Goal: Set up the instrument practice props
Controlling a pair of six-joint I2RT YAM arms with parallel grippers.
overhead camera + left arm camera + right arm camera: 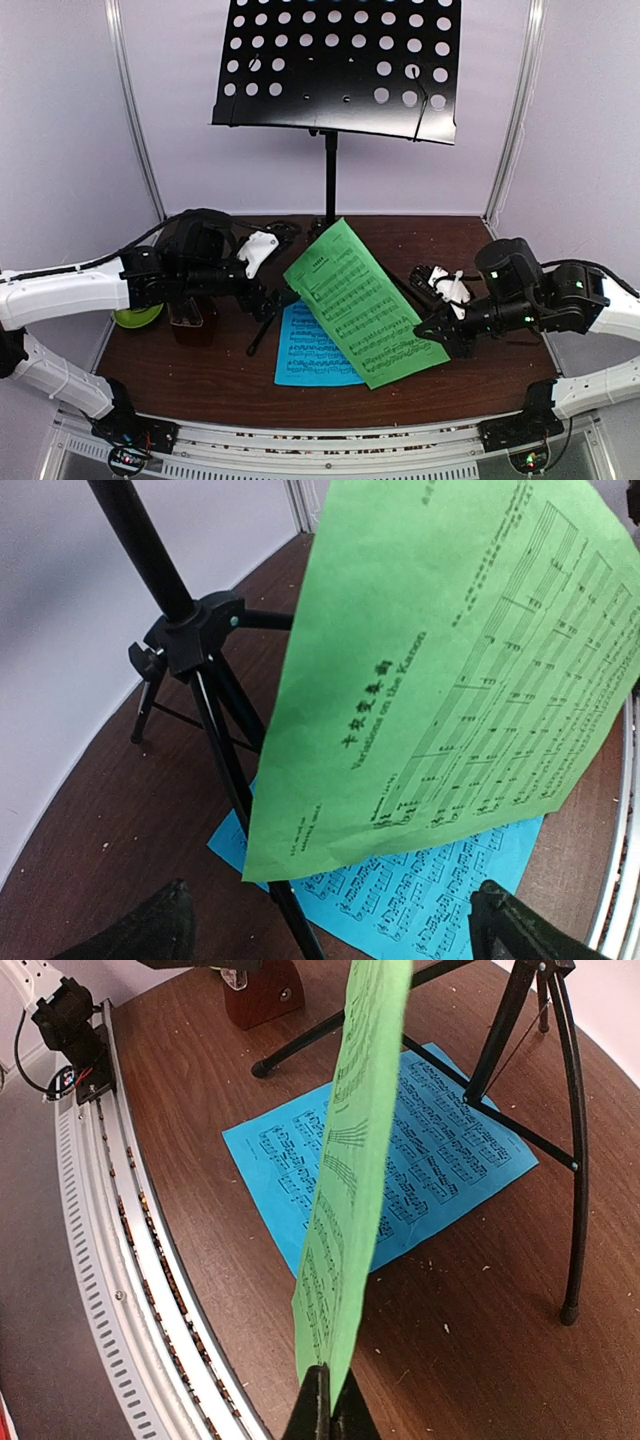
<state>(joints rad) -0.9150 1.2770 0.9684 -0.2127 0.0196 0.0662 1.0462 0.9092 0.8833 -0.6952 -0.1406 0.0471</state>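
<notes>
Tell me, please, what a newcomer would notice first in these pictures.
The bright green sheet catches the eye first: the right pincer holds it near one corner, raised above the middle of the table. Under it the blue sheet lies flat, and behind them the black perforated music stand rises, nothing on it.

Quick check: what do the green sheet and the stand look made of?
Green sheet: thin matte paper, apparently; it bows where the right gripper pinches its edge. Stand: probably black-painted metal; it looks rigid and perforated, with a slight sheen.
</notes>
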